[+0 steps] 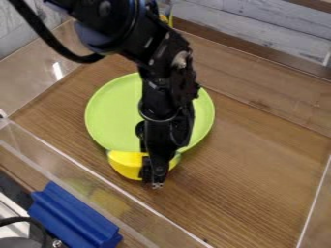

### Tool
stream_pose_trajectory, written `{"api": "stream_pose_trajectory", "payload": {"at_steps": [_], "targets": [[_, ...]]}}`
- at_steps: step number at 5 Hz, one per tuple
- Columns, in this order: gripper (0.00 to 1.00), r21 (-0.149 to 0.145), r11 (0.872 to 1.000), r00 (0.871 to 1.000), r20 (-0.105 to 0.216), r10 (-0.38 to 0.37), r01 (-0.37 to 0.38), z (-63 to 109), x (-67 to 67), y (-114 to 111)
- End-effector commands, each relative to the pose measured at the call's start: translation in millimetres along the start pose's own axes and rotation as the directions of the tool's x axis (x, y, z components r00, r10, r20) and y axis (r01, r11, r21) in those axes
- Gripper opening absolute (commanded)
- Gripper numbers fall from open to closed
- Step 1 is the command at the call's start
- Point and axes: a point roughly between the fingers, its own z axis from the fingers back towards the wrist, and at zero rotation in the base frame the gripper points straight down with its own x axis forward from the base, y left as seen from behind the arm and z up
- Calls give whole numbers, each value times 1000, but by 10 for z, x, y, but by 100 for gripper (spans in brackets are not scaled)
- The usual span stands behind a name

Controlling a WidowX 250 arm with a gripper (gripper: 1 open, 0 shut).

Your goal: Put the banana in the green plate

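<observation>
The banana (128, 166) is held by the gripper just above the wooden table (258, 145), at the near edge of the green plate (110, 111). It is seen as a small, bright yellow, curved chunk, touching or slightly overlapping the plate rim; which of the two applies cannot be determined. The part of the banana just right of its middle is covered by the gripper (157, 175).

The gripper is pointed straight down, with its tips above the table surface, around the banana. The jaws are drawn almost fully together. They are pinched on the banana just right of its middle, but the contact itself is hidden by the black fingers.

The green plate is positioned behind the banana, flat on the table, with its centre partly hidden by the black arm (153, 68), which reaches down from the upper left.

A clear plastic wall (52, 145) is seen along the near left side of the table. A blue object (72, 221) lies outside this wall at the lower left corner. A yellow item (162, 19) is partly visible behind the arm at the top.
</observation>
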Motion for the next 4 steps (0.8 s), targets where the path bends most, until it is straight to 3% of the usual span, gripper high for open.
{"api": "stream_pose_trajectory", "payload": {"at_steps": [1, 4], "targets": [[0, 50, 999, 999, 45, 5, -7, 172, 70, 97], [0, 50, 998, 998, 43, 34, -36, 242, 58, 124]]}}
